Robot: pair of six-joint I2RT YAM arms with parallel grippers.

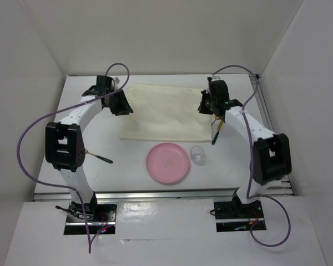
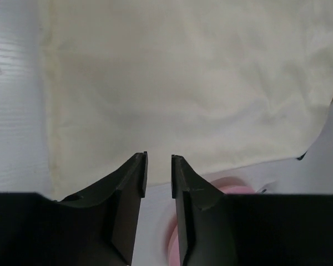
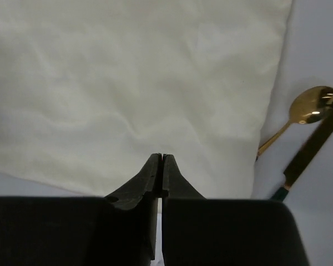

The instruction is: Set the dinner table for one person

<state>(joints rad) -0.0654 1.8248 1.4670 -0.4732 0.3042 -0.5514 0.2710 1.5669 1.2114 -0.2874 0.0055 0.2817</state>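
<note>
top external view: both grippers over the cloth mat, one parted, one closed

top external view shows the dinner table [image 1: 127,172] as the white surface filling the enclosure, with both arm bases at its 6 o'clock edge. a cream cloth mat [image 1: 166,111] lies flat on the table toward 12 o'clock. a pink plate [image 1: 166,162] sits on bare table at 6 o'clock of the mat, near the mat's edge. a clear cup [image 1: 198,155] stands upright just beside the plate at 3 o'clock. a dark-handled utensil [image 1: 100,157] lies at 9 o'clock of the plate, well apart from it, partly under the left arm.

the left gripper [image 1: 121,102] is over the mat's 9 o'clock edge. in the left wrist view its fingertips [image 2: 159,160] stand a narrow gap apart with nothing between them; the mat [image 2: 183,83] fills the background and part of the plate [image 2: 233,185] shows below.

the right gripper [image 1: 206,102] is over the mat's 3 o'clock edge. in the right wrist view its fingertips [image 3: 162,158] are pressed together, holding nothing. a gold spoon [image 3: 313,105] and a flat gold utensil with a dark handle [image 3: 311,147] lie on the table just beside the mat [image 3: 127,83], at 3 o'clock of the fingertips.
</note>
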